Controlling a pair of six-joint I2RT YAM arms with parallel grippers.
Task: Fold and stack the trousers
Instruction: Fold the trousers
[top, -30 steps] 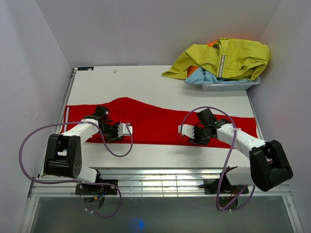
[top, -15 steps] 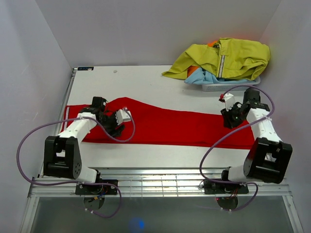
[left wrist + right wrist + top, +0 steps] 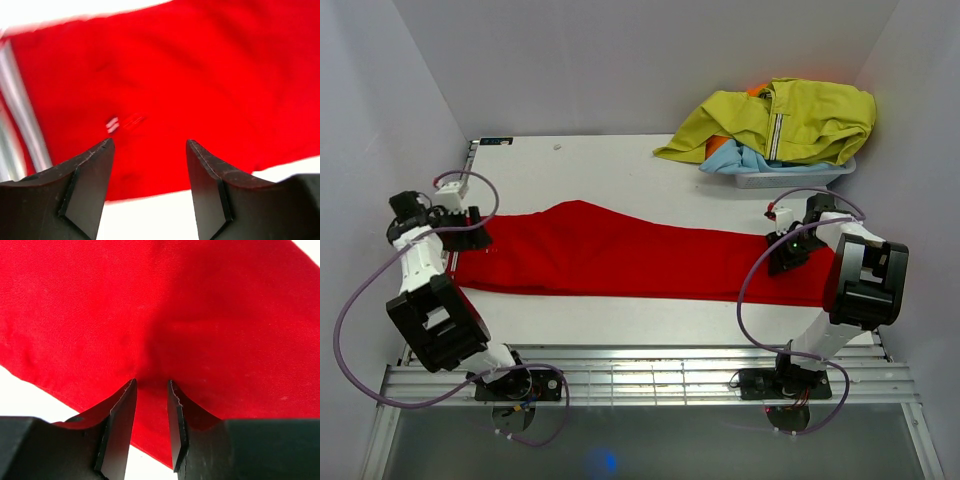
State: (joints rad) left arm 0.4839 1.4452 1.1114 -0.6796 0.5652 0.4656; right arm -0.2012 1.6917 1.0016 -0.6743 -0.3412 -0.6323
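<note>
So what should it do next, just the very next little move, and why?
Probably lower the left gripper onto the trousers and close. It hangs open above the striped left end, holding nothing, while the right gripper sits on the other end, cloth creasing toward its narrow gap. Folding likely needs both ends held.

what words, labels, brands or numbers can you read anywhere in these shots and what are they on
No text here can be read.
Small white mark on the trousers, seen in the left wrist view: blurred, unreadable.
Dark label at the far left corner of the table: too small to read.
</note>
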